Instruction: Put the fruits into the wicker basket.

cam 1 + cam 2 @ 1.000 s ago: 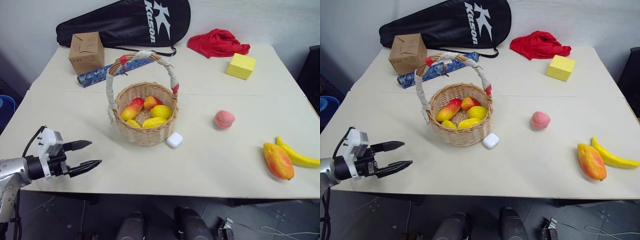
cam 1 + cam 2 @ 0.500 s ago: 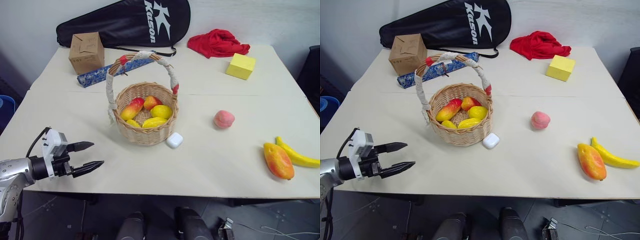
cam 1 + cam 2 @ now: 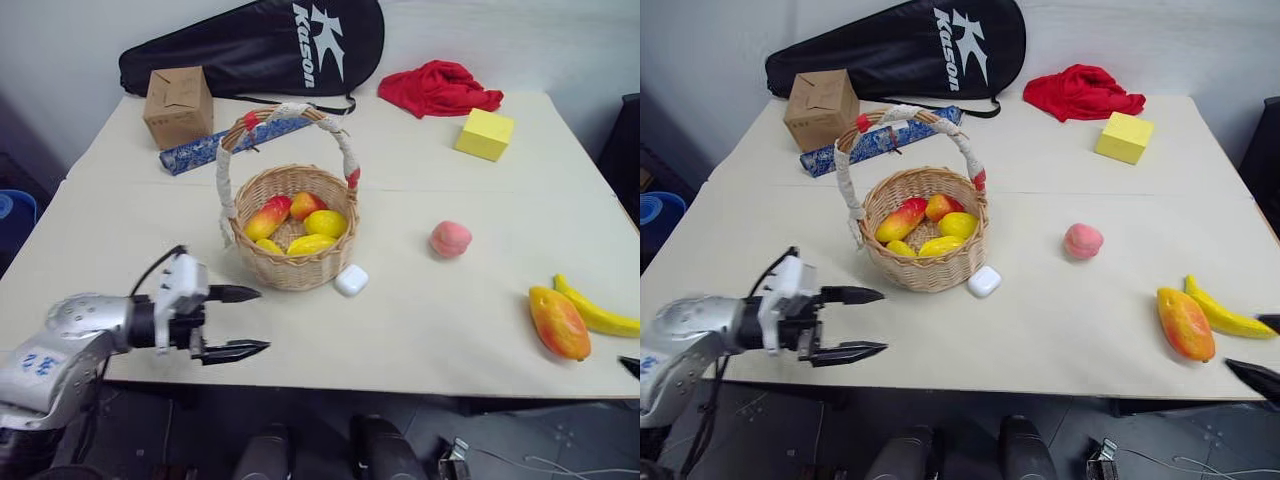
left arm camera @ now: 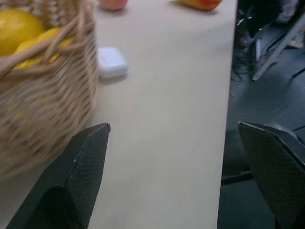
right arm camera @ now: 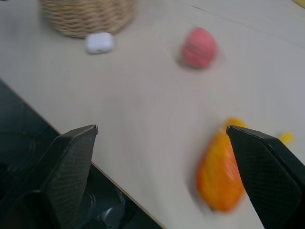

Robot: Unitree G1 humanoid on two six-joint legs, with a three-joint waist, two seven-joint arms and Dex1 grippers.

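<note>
Where the cream table (image 3: 420,320) meets white wall | left jaws spread | right jaws spread

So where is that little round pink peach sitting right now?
In the head view, the round pink peach lies on the cream table, to the right of the tan wicker basket, between it and the orange-red mango.

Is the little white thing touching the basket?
Apart. In the left wrist view, bare table shows between the little white thing and the basket.
</note>
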